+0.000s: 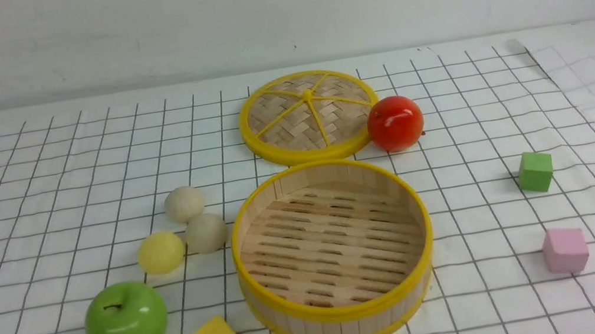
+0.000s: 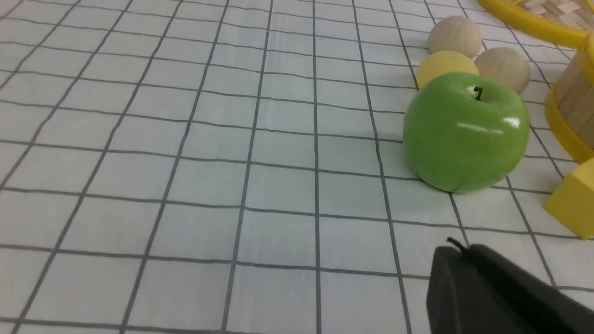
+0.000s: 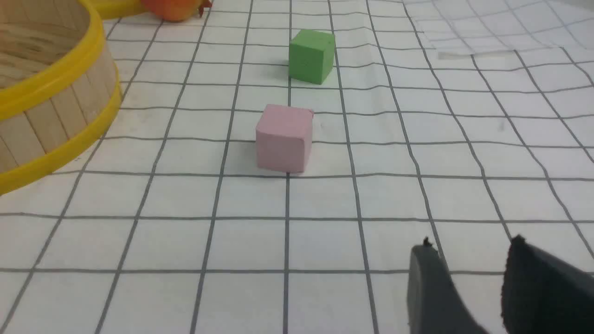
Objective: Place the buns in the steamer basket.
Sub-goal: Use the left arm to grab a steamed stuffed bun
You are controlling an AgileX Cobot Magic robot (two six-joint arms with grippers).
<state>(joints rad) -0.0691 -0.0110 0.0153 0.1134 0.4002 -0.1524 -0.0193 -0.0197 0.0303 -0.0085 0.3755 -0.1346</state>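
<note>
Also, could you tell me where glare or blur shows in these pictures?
Front view: even light, small glints on the red fruit and green apple; left wrist view: white streak on the apple, left gripper blurred; right wrist view: right gripper soft, pink cube sharp.

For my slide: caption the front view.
Three buns lie left of the empty basket, its lid behind.

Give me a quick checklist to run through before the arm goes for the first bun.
1. Steamer basket uncovered and empty: ok.
2. All three buns visible on the cloth, outside the basket: ok.
3. Left fingers open for a grasp: not ok, shut.
4. Room around the buns: not ok, they sit bunched together.
5. Approach past the green apple: cannot tell; it stands close to the yellow bun.
6. Right fingers holding nothing: ok.
</note>
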